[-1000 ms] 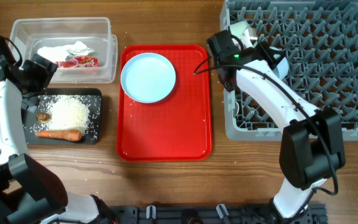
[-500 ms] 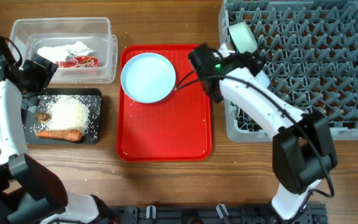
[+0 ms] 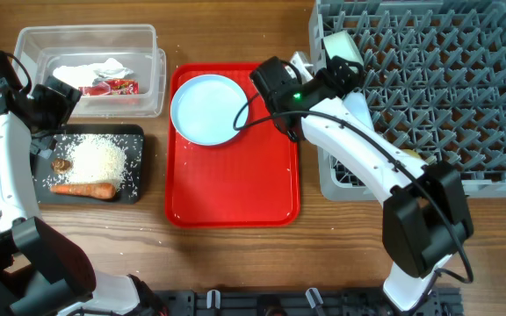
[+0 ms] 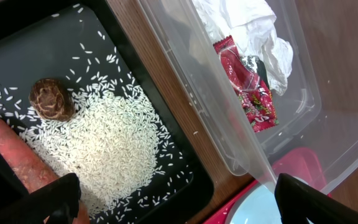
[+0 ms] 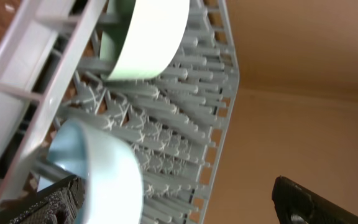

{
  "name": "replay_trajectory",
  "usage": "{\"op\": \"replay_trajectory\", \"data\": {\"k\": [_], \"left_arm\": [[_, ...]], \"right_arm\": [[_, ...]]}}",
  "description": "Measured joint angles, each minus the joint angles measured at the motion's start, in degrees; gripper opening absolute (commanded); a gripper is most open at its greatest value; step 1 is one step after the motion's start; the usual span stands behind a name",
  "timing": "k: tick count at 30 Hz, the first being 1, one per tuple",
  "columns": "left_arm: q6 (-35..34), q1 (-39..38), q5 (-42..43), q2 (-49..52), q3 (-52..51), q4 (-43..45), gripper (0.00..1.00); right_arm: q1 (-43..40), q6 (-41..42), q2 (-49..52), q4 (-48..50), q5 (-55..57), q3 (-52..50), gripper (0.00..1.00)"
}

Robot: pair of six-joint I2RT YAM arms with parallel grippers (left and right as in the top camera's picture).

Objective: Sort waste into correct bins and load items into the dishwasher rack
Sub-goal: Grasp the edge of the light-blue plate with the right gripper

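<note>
Light blue plate (image 3: pixel 209 108) lies flat at the far end of the red tray (image 3: pixel 235 189), outside the dishwasher rack (image 3: pixel 446 96). Pale green bowl (image 5: pixel 145 34) and light blue bowl (image 5: pixel 98 168) stand on edge among the pegs by the rack's left wall. Right gripper (image 3: pixel 271 83) hovers over the rack's left side, by the bowls, fingers wide, nothing held. Black tray (image 3: pixel 135 133) has rice (image 3: pixel 99 158), carrot (image 3: pixel 83 188) and brown lump (image 4: pixel 51 99); clear tub (image 3: pixel 86 39) has tissue (image 4: pixel 247 25) and red wrapper (image 4: pixel 247 87). Left gripper (image 4: pixel 188 202) hangs over both bins, fingers wide, empty
</note>
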Motion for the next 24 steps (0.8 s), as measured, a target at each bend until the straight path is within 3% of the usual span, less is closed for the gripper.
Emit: {"op": "replay_trajectory", "data": {"k": [4,7,9,12,17,24], "left_arm": [[0.0,0.0,0.0,0.0,0.0,0.0,1.0],[0.0,0.0,0.02,0.0,0.0,0.0,1.0],[0.0,0.0,0.0,0.0,0.0,0.0,1.0],[0.0,0.0,0.0,0.0,0.0,-0.02,1.0],[0.0,0.0,0.0,0.0,0.0,0.0,1.0],[0.0,0.0,0.0,0.0,0.0,0.0,1.0]], "right_arm": [[0.0,-1.75,-2.16,5.2,-11.17,0.17,1.0],[0.39,-0.07,-3.26,8.31,-33.51,0.22,1.0],[0.83,5.46,-3.32,10.21,-54.71,0.26,1.0],[0.87,13.79,-3.32,15.23,-76.96,0.33,1.0],[0.96,28.09,-3.32,18.99,-79.54,0.37,0.95],[0.96,36.22,-3.32,17.22,-75.95,0.37,0.92]]}}
